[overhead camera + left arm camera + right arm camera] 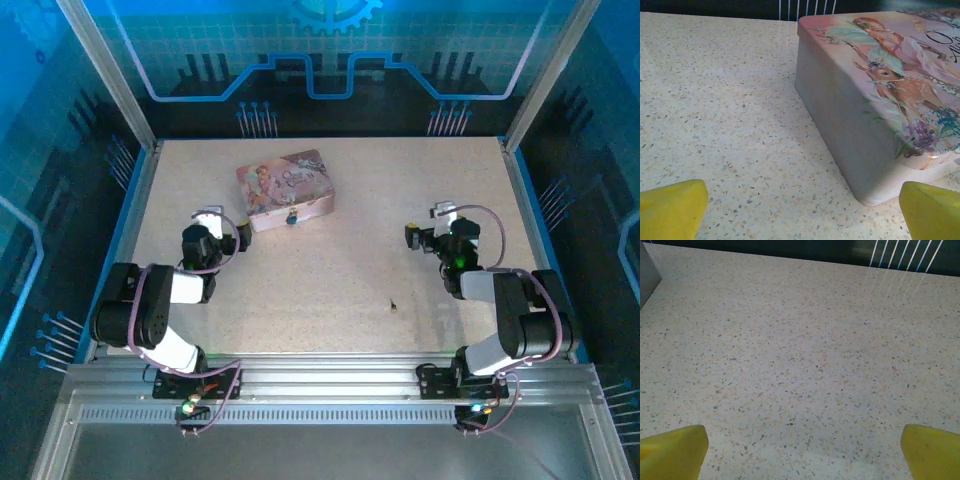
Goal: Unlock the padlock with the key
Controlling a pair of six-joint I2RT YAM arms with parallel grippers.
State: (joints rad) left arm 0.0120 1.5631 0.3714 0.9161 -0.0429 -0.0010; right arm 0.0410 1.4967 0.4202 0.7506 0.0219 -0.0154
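The tiny dark padlock (291,216) hangs on the front wall of the pink picture-printed tin (285,190) at the table's back left. The key (393,305) is a dark speck lying on the speckled tabletop, nearer the front and right of centre. My left gripper (228,223) sits just left of the tin, open, with nothing between its yellow fingertips (670,207). In the left wrist view, the tin (850,115) has its near corner ahead and to the right. My right gripper (427,223) stands open over bare table, behind and to the right of the key.
Raised frame posts and a blue rim (138,200) border the speckled table (350,260). In the right wrist view a grey slanted surface (647,270) cuts the upper left corner. Both arm bases sit at the near edge.
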